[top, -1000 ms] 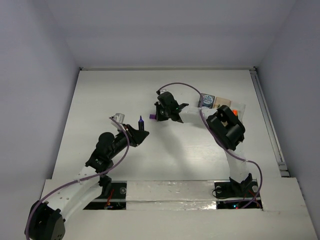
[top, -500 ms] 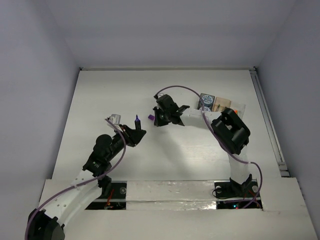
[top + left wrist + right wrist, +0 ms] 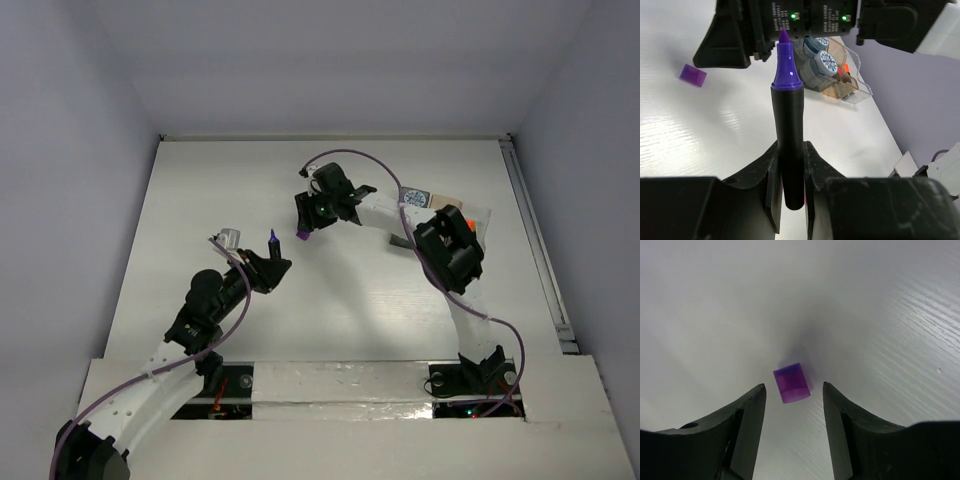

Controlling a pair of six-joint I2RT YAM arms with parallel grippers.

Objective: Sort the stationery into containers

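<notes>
My left gripper (image 3: 790, 156) is shut on an uncapped highlighter (image 3: 788, 125) with a black body. Its purple tip (image 3: 273, 237) points up and away. A small purple cap (image 3: 791, 382) lies on the white table just ahead of the gap of my right gripper (image 3: 794, 390). That gripper is open and touches nothing. In the top view the purple cap (image 3: 301, 236) sits just left of the right gripper (image 3: 311, 218). The clear box (image 3: 455, 208) with a tan insert holds blue-and-white round pieces (image 3: 826, 61) and an orange-capped marker (image 3: 845, 68).
The right arm (image 3: 448, 250) reaches across the table's right half in front of the clear box (image 3: 852, 90). A rail (image 3: 535, 250) runs along the table's right edge. White walls close in the back and sides.
My right gripper has risen slightly above the purple cap and opened its jaws. The left gripper has shifted slightly left with the marker still in it.
</notes>
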